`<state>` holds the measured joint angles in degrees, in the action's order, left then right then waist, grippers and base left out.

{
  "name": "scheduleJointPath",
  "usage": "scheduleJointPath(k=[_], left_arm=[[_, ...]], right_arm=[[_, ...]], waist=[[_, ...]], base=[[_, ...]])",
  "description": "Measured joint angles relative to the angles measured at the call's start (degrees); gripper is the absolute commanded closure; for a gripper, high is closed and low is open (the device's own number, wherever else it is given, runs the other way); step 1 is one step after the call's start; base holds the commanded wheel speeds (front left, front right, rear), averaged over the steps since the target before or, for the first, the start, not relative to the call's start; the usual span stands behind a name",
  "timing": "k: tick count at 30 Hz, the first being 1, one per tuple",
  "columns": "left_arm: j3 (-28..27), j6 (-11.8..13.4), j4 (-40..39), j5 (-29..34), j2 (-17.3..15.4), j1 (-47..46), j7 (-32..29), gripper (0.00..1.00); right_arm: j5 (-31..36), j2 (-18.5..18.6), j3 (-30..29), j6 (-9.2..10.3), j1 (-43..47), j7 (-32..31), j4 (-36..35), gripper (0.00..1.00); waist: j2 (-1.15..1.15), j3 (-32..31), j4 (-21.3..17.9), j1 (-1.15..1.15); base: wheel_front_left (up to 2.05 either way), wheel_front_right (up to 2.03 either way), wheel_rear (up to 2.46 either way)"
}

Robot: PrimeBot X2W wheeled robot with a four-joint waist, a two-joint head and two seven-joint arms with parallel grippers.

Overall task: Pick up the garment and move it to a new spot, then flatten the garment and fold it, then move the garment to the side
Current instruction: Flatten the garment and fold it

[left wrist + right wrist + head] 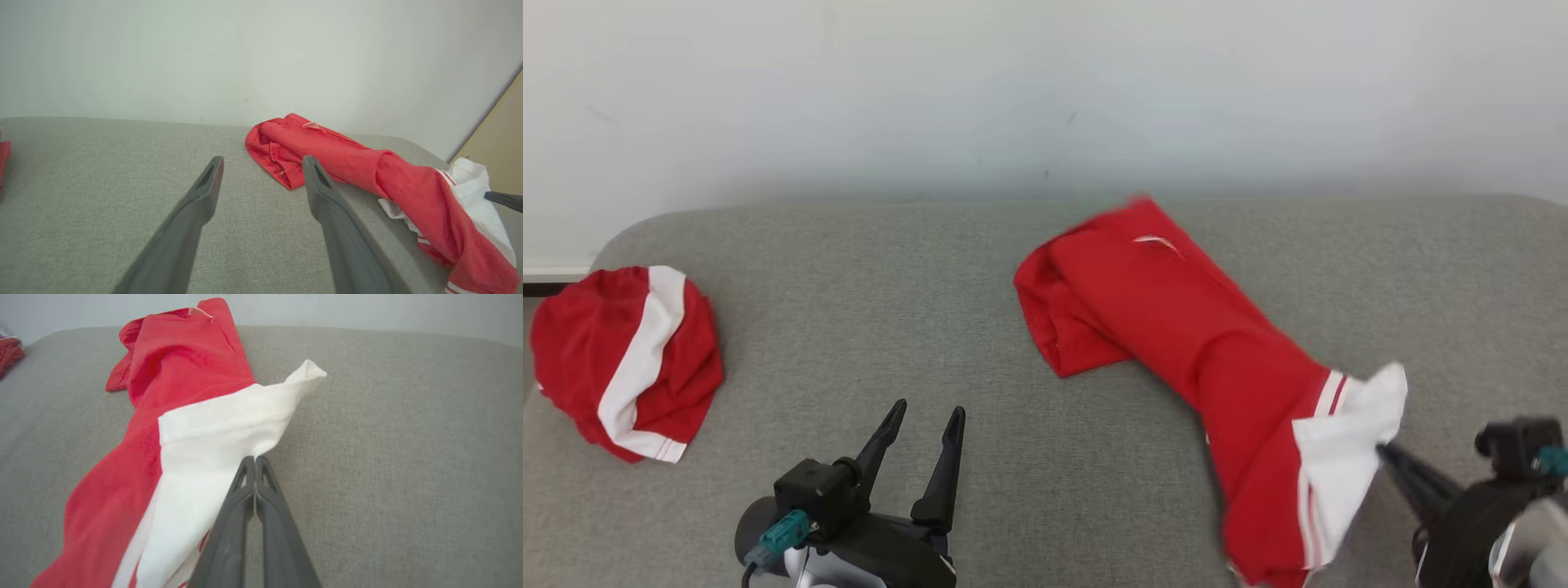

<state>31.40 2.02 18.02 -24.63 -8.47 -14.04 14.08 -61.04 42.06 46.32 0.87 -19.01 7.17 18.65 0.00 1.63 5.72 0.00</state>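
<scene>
A red garment [1176, 318] with a white panel stretches diagonally across the grey cushion, from a bunched end at the back centre to a lifted end at the lower right. My right gripper [1384, 449] is shut on the white panel [229, 428], its tips pinched together on the cloth edge [254, 458]. That same garment [367, 171] lies to the right of my left gripper [263, 163], which is open and empty, hovering over bare cushion. In the head view the left gripper [929, 412] sits at the lower left-centre, well apart from the cloth.
A second red and white garment [625, 359] lies bunched at the cushion's far left edge. The grey cushion [890, 286] ends at a white wall behind. A beige panel [502, 134] stands past the cushion's right end.
</scene>
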Motion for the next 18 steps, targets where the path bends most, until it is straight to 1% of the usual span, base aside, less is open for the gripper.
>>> scheduleJointPath(k=[2, 4, 8, 10, 13, 16, 18], left_arm=[[-0.08, 0.0, -0.27, 0.0, -0.1, -0.01, -0.02, 0.0], [0.0, -0.01, -0.36, 0.02, -0.19, -0.04, -0.44, 0.0], [0.76, -0.11, -0.46, 1.16, 0.08, -0.63, -1.0, 0.0], [0.86, -0.56, -0.44, 1.16, 0.22, -0.69, -1.03, 0.0], [0.92, -0.56, -0.36, 1.16, 0.21, -0.92, -1.45, 0.0], [1.12, -0.6, -0.35, 1.16, 0.42, -1.63, -1.49, 0.0], [1.25, -0.62, -0.3, 1.16, 0.66, -1.72, -1.53, 0.0]], right_arm=[[-1.88, -0.81, 0.01, 0.44, 2.46, 0.4, -0.58, 1.0], [-2.19, -1.22, 0.24, 1.14, 3.54, 0.4, -0.58, 1.0], [-3.39, -1.46, -0.04, 1.21, 3.77, 0.4, -0.6, 1.0], [-3.9, -1.9, -0.22, 1.23, 3.78, 0.4, -1.01, 1.0], [-4.61, -2.27, -0.22, 1.23, 3.8, -0.03, -1.87, 1.0], [-5.44, -2.43, -0.18, 2.22, 3.99, -1.03, -1.91, 1.0], [-5.43, -2.4, -0.18, 2.92, 4.33, -1.46, -1.83, 0.23]], waist=[[0.0, 0.28, -0.55, 0.0], [0.0, 0.76, -0.84, 0.0], [0.0, 1.71, -1.09, 0.0], [0.0, 2.05, -1.02, 0.01], [0.0, 2.39, -0.85, 0.0], [0.0, 2.72, -0.69, 0.0], [0.0, 2.89, -0.6, 0.0]], base=[[0.0, 0.0, 0.0], [0.0, 0.0, 0.0], [0.0, 0.0, 0.0], [0.0, 0.0, 0.0], [0.0, 0.0, 0.0], [0.0, 0.0, 0.0], [0.0, 0.0, 0.0]])
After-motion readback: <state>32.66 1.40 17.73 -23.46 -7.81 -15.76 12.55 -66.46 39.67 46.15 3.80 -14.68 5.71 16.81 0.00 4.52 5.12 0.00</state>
